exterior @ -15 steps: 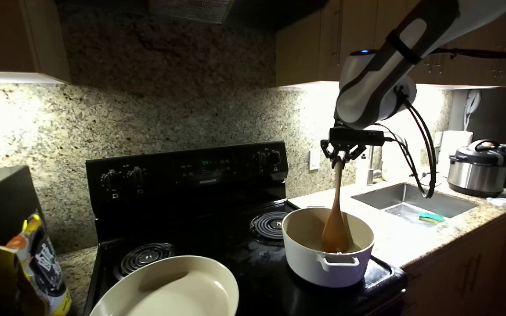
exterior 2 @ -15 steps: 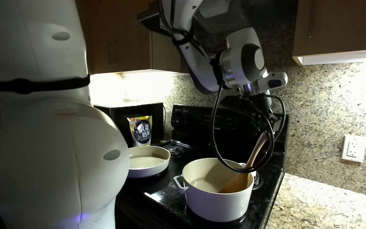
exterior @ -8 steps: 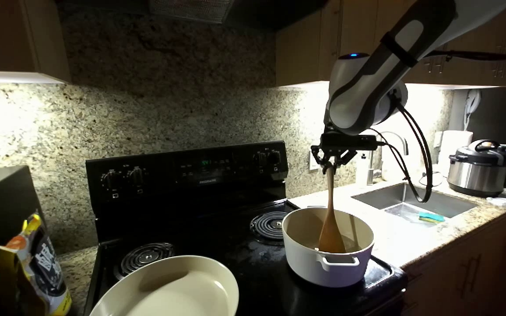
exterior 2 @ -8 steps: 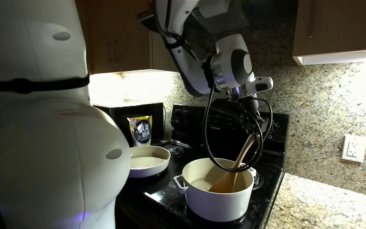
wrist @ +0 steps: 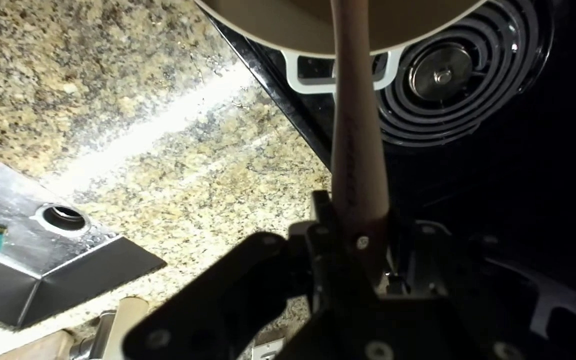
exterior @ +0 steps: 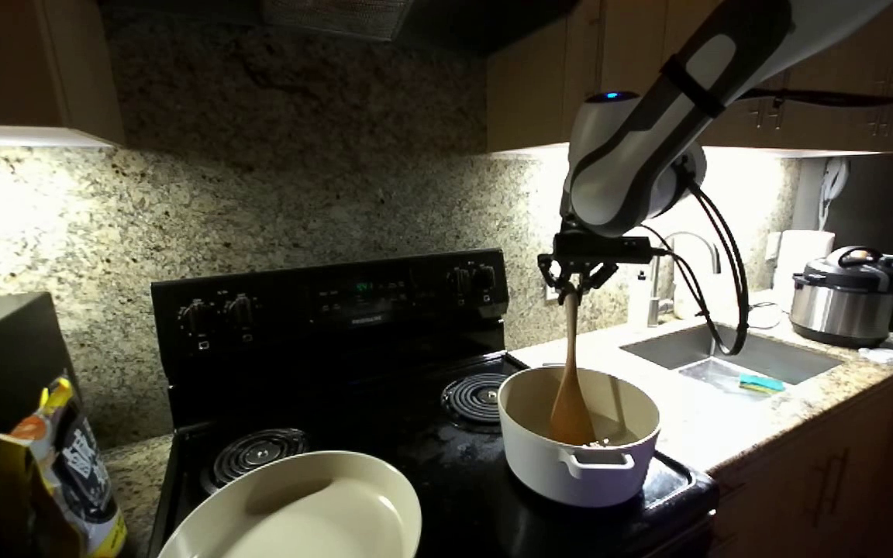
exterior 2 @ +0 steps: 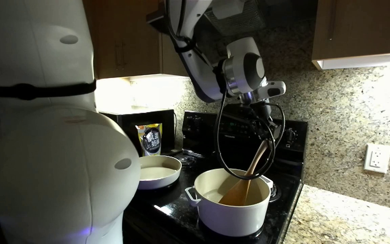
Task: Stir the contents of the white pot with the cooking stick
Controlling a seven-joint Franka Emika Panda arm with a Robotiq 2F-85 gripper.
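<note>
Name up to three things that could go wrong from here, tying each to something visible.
The gripper clasps the stick near its top; hard pressing might twist it loose.
The cable loops low across the stick in an exterior view; it could snag, depth unclear.
The pot stands near the edge of the stove, unbraced; a firm push might slide it.

Dim cabinets (exterior: 625,46), white glow beneath, glare streaking the counter (wrist: 198,185)
</note>
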